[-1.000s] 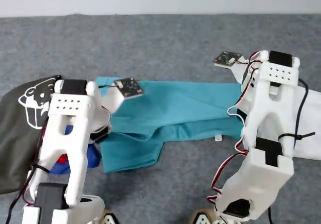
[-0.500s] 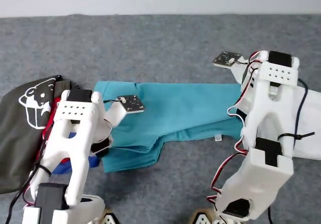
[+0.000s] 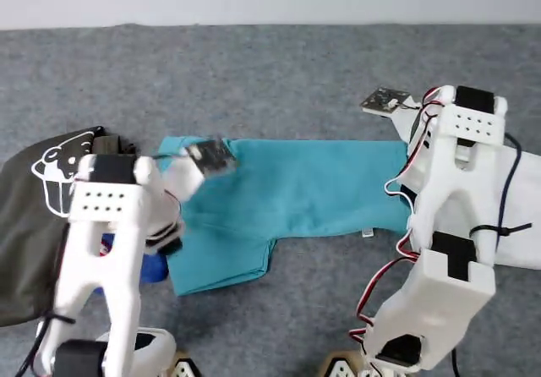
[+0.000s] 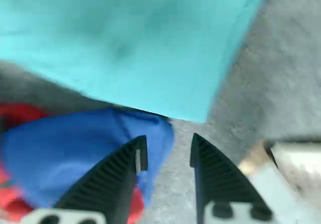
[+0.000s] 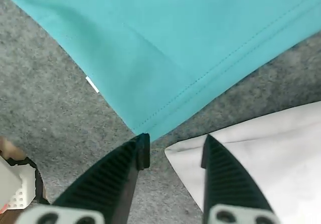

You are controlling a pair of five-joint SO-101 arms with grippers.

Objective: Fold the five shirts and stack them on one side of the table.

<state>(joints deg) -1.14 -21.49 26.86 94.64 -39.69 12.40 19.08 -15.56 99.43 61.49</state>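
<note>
A teal shirt lies spread across the middle of the grey table, one sleeve hanging toward the front. My left gripper is open with nothing in it, above the edge of a blue shirt where it meets the teal shirt; red cloth lies beside the blue. My right gripper is open too, over the teal hem, next to a white shirt. A black shirt with a white print lies at the far left.
The white shirt runs off the table's right side under the right arm. The left arm stands over the blue shirt. Bare grey table stretches along the back, up to a white wall.
The left arm has swung back to the left and risen. The bunched lower fold of the teal shirt has dropped and lies flatter. The right arm has kept still.
</note>
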